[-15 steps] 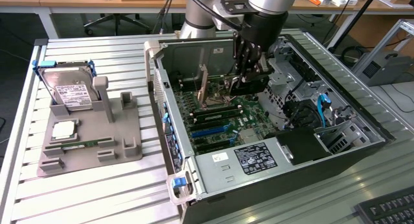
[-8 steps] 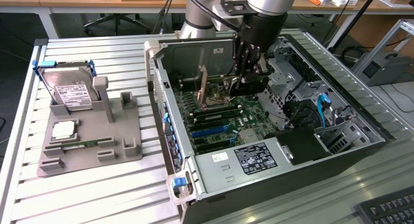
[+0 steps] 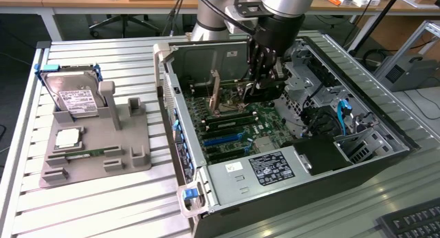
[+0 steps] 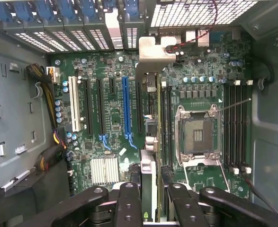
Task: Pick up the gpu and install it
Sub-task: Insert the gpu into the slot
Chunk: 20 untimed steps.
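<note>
1. Gripping the gpu [image 4: 151,59] near one end, the jaws are closed on it, with a finger pressed to each flat face. The card runs on edge away from them toward its silver bracket.
2. The card is inside the open computer case [image 3: 385,140], held between the jaws and reaching out ahead of them. It sits just above the motherboard [image 4: 108,123], with its bracket end still a little short of the case's rear slot openings.
3. To one side of the jaws lie the blue slot [image 4: 125,109] and the white slot [image 4: 74,104]; to the other side is the empty CPU socket [image 4: 198,135]. The card lines up with a dark slot between the blue one and the socket. Whether its lower edge has met that slot I cannot tell.
4. It looks light and stiff to me, a thin board that would not take bending or twisting kindly.
5. I would guess the parts on it and the contact edge are fragile. That makes the flat faces by the upper edge the sensible place to hold it, as here.
6. Pinched at one end, the long bracket end could tilt, and the smooth faces might slip in a tight fit.
7. Well away from the jaws, on the tabletop [image 3: 103,57], a grey holder [image 3: 131,160] carries the hard drive [image 3: 75,96].
</note>
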{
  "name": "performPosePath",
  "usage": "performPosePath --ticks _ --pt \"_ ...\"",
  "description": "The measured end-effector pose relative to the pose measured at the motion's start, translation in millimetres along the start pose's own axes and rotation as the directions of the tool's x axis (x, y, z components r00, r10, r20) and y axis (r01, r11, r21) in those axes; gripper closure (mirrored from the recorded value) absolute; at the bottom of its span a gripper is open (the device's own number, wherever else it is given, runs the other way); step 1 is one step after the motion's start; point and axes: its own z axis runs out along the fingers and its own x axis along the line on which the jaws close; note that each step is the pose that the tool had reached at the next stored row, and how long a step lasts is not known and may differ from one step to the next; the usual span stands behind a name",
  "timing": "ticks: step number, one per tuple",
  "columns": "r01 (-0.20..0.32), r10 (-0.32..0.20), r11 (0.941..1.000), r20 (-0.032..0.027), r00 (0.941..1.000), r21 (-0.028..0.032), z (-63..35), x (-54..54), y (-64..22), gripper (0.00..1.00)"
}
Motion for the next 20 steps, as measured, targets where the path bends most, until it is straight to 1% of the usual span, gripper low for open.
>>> performPosePath --ticks 20 --pt "0.0 0.0 1.0 -0.0001 1.0 0.0 3.7 1.0 1.9 0.73"
